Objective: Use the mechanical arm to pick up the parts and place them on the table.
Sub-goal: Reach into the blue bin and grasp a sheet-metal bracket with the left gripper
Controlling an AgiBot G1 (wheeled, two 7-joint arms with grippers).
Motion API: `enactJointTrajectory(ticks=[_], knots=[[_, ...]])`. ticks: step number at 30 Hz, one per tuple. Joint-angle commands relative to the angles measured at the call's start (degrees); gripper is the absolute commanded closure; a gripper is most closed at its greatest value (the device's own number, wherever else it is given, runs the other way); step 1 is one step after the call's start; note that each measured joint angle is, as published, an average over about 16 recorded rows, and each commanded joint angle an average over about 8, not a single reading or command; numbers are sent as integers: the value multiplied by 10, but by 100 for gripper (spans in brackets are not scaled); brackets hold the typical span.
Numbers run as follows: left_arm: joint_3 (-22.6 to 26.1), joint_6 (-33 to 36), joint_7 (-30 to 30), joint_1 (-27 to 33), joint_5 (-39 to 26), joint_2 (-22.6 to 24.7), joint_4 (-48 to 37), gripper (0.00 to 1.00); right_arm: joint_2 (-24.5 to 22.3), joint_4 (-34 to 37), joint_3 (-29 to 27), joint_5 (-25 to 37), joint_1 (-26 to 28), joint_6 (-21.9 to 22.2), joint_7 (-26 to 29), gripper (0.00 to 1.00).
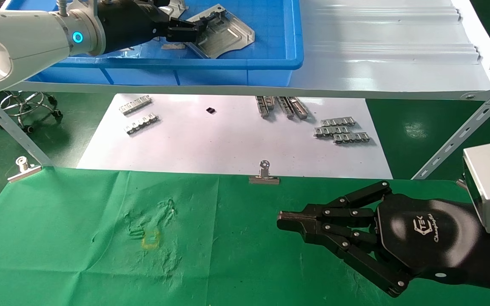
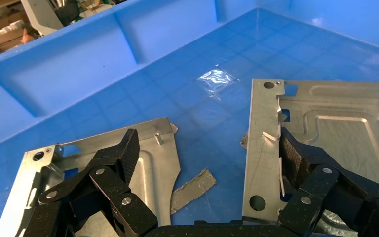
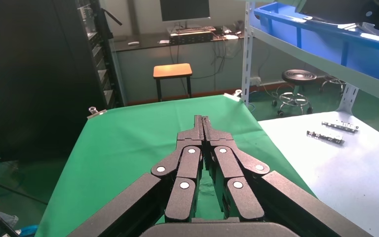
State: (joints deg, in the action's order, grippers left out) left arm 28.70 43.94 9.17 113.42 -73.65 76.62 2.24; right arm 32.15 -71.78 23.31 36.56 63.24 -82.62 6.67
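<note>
Two shiny silver parts lie in the blue bin (image 1: 270,51) on the white shelf. One part (image 1: 223,32) lies just ahead of my left gripper (image 1: 192,30); the other part (image 1: 177,6) peeks out behind the arm. In the left wrist view my left gripper (image 2: 209,148) is open low over the bin floor. One finger (image 2: 128,150) is over the nearer part (image 2: 153,163), the other finger (image 2: 296,153) is over the farther part (image 2: 335,128), just past its upturned flange. My right gripper (image 1: 285,222) is shut and empty above the green table (image 1: 79,238), also shown in the right wrist view (image 3: 202,121).
A grey tape scrap (image 2: 192,185) lies on the bin floor between the parts. Below the shelf (image 1: 389,51) a white paper sheet (image 1: 228,148) holds small toothed strips (image 1: 340,131). Binder clips (image 1: 264,175) hold the cloth's far edge. A slanted shelf strut (image 1: 462,131) stands at the right.
</note>
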Motion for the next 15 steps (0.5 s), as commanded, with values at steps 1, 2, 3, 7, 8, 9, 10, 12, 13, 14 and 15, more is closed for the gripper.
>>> enactJointTrajectory(ticks=[1,2,3,7,8,9,10,12,13,14,15], knots=[[-3,-3,2,-2,4,1,0,100,0,0,0,0,0,0,0,100],[-3,-4,3,-3,6,2,0,100,0,0,0,0,0,0,0,100],[-4,-4,4,-4,7,2,0,100,0,0,0,0,0,0,0,100],[-5,-6,7,-6,10,2,0,100,0,0,0,0,0,0,0,100],[-6,-6,8,-6,10,2,0,100,0,0,0,0,0,0,0,100],[-6,-6,9,-6,11,2,0,100,0,0,0,0,0,0,0,100],[-6,-6,9,-7,11,2,0,100,0,0,0,0,0,0,0,100],[-7,-6,10,-7,12,2,0,100,0,0,0,0,0,0,0,100],[-7,-6,11,-7,13,2,0,100,0,0,0,0,0,0,0,100],[-7,-6,12,-6,13,2,0,100,0,0,0,0,0,0,0,100],[-7,-6,12,-6,14,2,0,100,0,0,0,0,0,0,0,100]])
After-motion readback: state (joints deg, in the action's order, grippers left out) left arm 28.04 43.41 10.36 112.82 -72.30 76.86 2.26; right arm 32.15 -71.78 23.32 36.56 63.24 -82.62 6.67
